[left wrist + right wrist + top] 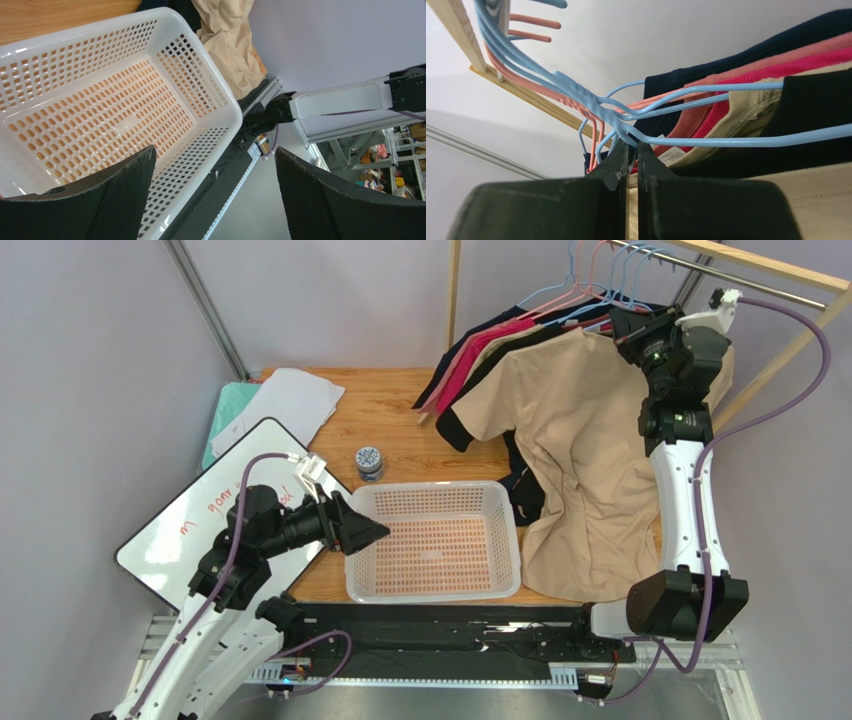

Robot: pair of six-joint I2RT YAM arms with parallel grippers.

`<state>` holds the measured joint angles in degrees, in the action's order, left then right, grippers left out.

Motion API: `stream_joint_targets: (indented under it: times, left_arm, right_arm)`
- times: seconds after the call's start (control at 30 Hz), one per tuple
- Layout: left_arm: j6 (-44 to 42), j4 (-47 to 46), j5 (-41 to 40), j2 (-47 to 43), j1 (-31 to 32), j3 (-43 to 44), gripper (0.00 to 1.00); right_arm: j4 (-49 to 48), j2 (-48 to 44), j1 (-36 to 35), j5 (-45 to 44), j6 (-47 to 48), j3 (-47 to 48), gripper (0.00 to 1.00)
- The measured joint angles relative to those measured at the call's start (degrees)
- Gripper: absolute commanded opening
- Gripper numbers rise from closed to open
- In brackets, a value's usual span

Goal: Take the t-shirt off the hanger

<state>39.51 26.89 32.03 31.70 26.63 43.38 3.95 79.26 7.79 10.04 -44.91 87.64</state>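
A tan t-shirt (575,440) hangs on a light blue hanger (726,141) from the metal rail (760,265) at the back right. Its hem drapes onto the table. My right gripper (625,328) is raised at the shirt's collar. In the right wrist view its jaws (632,145) are closed, pinching the blue hanger wire just below the hook, with tan fabric (816,185) close under them. My left gripper (375,532) is open and empty, hovering over the left rim of the white basket (435,590). It shows in the left wrist view (215,150) with nothing between its fingers.
Navy, pink, red and black shirts (480,355) hang on blue and pink hangers beside the tan one. The basket (220,95) holds nothing. A whiteboard (200,520), white papers (285,400) and a small jar (369,462) lie on the left of the table.
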Motion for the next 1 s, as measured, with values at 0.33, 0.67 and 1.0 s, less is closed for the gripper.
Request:
stream_joint_targets:
  times: [0.33, 0.67, 1.0]
  left_arm:
    - [-1.4, 3.13, -1.03, 0.83, 0.0, 3.3, 0.92]
    - [-3.08, 2.93, 0.94, 7.82, 0.0, 4.59, 0.92]
    - [-4.39, 2.45, 3.17, 15.47, 0.0, 7.85, 0.92]
  right_arm:
    - [-4.52, -1.79, 0.0, 2.21, 13.51, -2.95, 0.0]
    - [-13.27, -3.5, -0.39, 6.95, 29.42, -8.04, 0.0]
    - [-19.85, -3.56, -0.5, 11.56, 42.23, -10.49, 0.0]
